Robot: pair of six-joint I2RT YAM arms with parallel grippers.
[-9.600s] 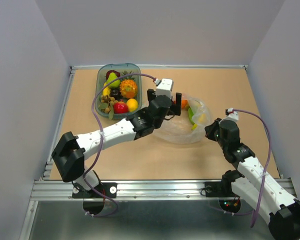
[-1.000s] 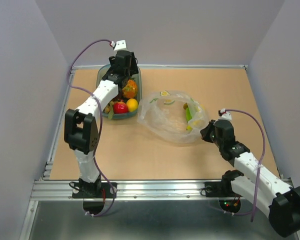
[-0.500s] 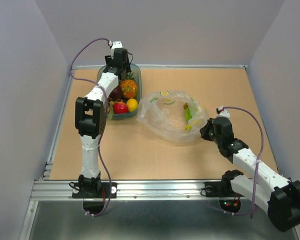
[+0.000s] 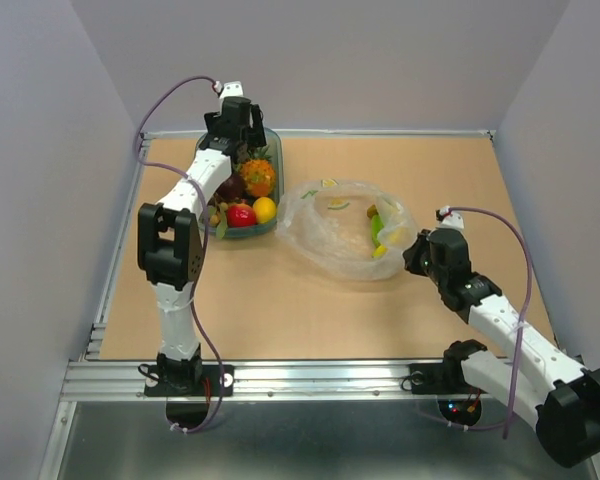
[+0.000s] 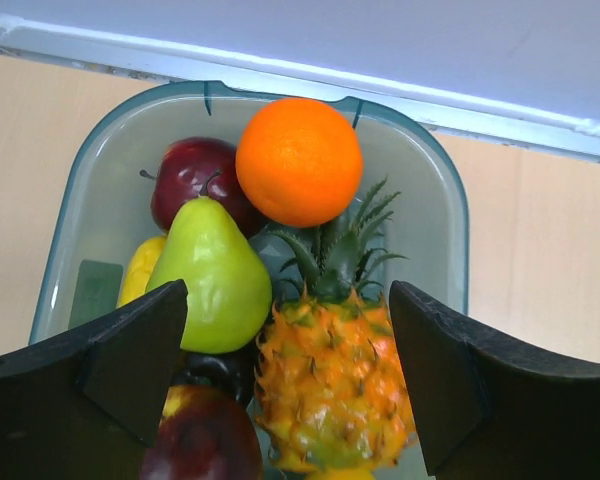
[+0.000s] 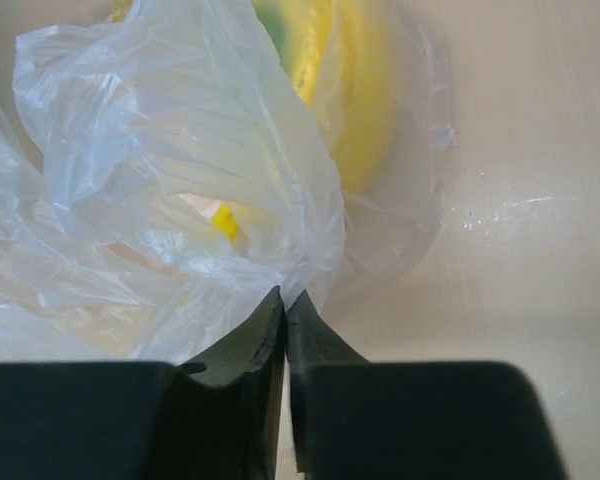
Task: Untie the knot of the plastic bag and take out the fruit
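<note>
On tan desk (image 4: 280, 310), hovering wide-open left jaws over tray (image 5: 456, 215), pinching bag (image 6: 180, 150) in right jaws; seemingly emptying it, next reaching for banana (image 6: 355, 90).

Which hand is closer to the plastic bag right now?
Right. The right hand is shut on the plastic bag's edge; the left hand hangs open over the tray, apart from the bag.

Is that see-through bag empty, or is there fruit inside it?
Not empty. A yellow banana and a green piece show through the plastic bag, whose edge the right pincer pinches.
</note>
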